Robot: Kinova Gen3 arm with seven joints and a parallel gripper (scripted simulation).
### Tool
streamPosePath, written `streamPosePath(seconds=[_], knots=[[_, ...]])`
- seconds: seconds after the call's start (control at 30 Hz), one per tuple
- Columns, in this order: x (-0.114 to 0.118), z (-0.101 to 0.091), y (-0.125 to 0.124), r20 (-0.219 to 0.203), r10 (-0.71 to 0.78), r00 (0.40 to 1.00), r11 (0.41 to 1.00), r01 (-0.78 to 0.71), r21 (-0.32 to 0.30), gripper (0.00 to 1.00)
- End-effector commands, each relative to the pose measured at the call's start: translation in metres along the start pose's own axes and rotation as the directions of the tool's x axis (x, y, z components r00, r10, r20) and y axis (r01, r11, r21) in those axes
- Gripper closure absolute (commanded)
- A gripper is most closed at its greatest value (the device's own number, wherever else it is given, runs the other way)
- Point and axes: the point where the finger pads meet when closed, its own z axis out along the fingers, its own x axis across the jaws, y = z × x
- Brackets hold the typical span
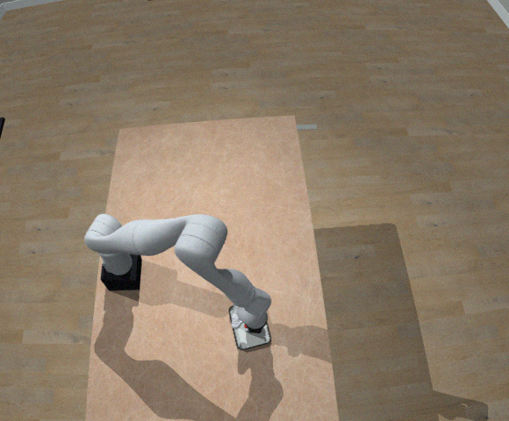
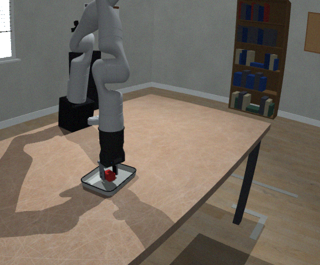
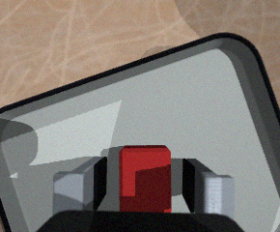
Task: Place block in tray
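Observation:
The red block [image 2: 110, 175] [image 3: 145, 178] rests on the floor of the white tray [image 2: 124, 174] [image 3: 188, 101] [image 1: 241, 339]. In the top view the block shows only as a red speck under the wrist. My gripper [image 2: 108, 173] [image 3: 144, 176] is open. Its fingers stand on either side of the block, with a dark gap between each finger pad and the block's sides. The gripper reaches down into the tray, just above its floor.
The tray lies near the table's [image 2: 182, 137] [image 1: 209, 172] right long edge in the top view. The arm's black base [image 2: 73, 114] [image 1: 121, 276] stands on the table at the left. A bookshelf [image 2: 257, 57] stands by the far wall.

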Motion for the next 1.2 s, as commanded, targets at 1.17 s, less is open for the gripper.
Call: streamPosePath(seconds=[1.17], knots=[[0.000,-0.049,0.000,0.001,0.000,1.000,1.000,0.000,-0.002,0.10]])
